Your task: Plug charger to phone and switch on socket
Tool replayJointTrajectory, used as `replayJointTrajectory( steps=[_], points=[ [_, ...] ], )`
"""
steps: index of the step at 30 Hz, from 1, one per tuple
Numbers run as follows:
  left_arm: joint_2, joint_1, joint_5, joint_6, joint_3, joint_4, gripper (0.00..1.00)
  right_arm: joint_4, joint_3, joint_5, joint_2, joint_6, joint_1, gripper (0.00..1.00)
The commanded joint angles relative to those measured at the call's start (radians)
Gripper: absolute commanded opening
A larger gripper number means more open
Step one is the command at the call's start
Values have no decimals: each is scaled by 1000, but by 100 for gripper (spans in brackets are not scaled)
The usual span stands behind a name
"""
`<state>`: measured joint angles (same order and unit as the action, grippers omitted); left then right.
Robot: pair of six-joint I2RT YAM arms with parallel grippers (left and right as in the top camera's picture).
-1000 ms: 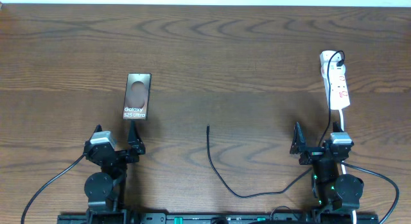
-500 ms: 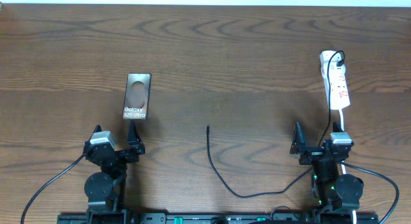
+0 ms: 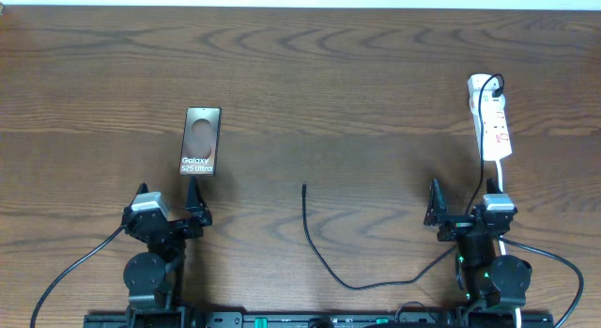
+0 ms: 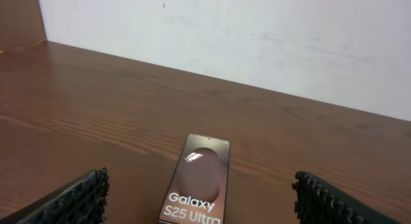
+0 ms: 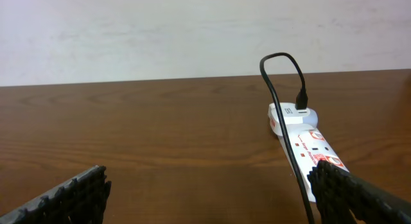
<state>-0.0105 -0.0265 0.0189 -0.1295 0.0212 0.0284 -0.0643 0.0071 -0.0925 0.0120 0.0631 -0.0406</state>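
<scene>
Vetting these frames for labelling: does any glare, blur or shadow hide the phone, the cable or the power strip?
Overhead: even light, sharp; the phone text reads and the thin charger stands out on the dark table. Left wrist: a small bright reflection on the phone's screen, text still legible. Right wrist: the socket is crisp, no glare.

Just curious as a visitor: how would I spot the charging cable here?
On the wooden table, look between the black phone at left and the white power strip at right. The cable is the thin black line curving over bare wood, its tip plugged into nothing.
</scene>
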Motion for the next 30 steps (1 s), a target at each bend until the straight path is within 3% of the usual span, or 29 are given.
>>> replayJointTrajectory(
  steps=[1,8,16,22,26,30],
  points=[
    [6,-5,8,14,22,37,90,-6,-1,12,-6,-13,8,99],
    [-103,-5,6,48,187,98,90,-6,-1,11,-6,-13,8,99],
    [-566,-5,28,60,597,208,90,-6,-1,12,-6,-13,8,99],
    [-998,-5,80,101,1070,502,90,-6,-1,12,-6,-13,8,99],
    [-1297,-5,111,172,1419,804,90,-6,-1,12,-6,-13,8,99],
    [-1455,-5,113,171,1550,929,90,-6,-1,12,-6,-13,8,99]
  ],
)
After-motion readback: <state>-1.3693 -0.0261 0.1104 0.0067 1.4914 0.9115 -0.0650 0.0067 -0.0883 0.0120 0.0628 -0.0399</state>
